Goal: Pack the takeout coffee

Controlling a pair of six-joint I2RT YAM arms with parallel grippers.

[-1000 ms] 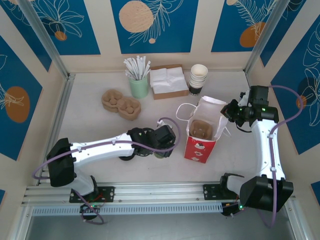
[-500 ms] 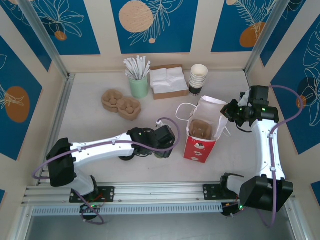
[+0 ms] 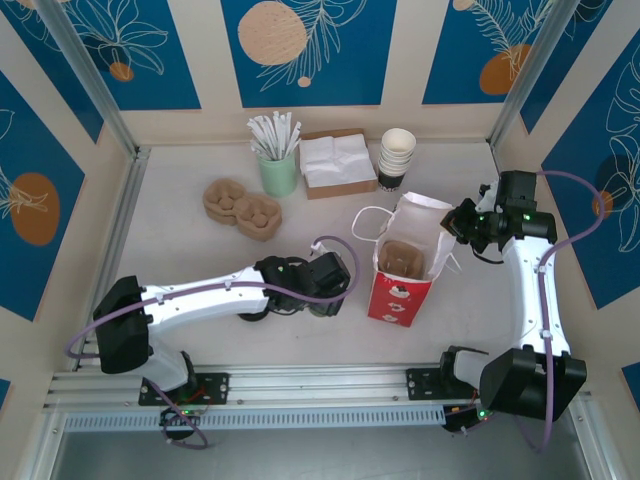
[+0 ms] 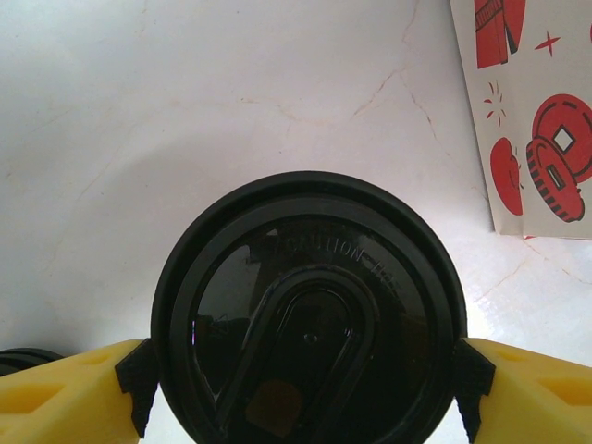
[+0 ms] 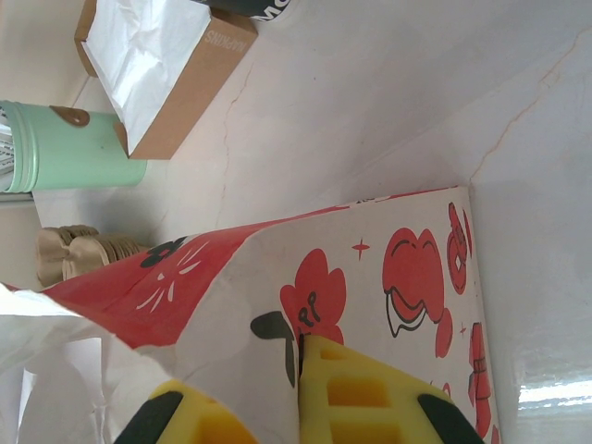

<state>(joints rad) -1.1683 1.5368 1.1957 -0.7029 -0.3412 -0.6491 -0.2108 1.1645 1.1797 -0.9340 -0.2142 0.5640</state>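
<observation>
The takeout coffee [image 4: 305,314] stands on the table [image 4: 185,111], just left of the paper bag [image 3: 400,292], and is not yet packed. Its round, glossy black lid is seated; the cup sides are hidden beneath it. The left gripper [image 4: 302,388] is spread wide, with its pads against opposite lid edges. The right gripper [image 3: 462,226] is pinched on the bag's right rim, holding the mouth open. Remaining steps: lift the cup and insert it.

The takeout coffee [image 4: 305,351] carries raised "CAUTION" lettering on its black lid.

Glossy, probably plastic-lidded takeout coffee [image 4: 305,351]
</observation>
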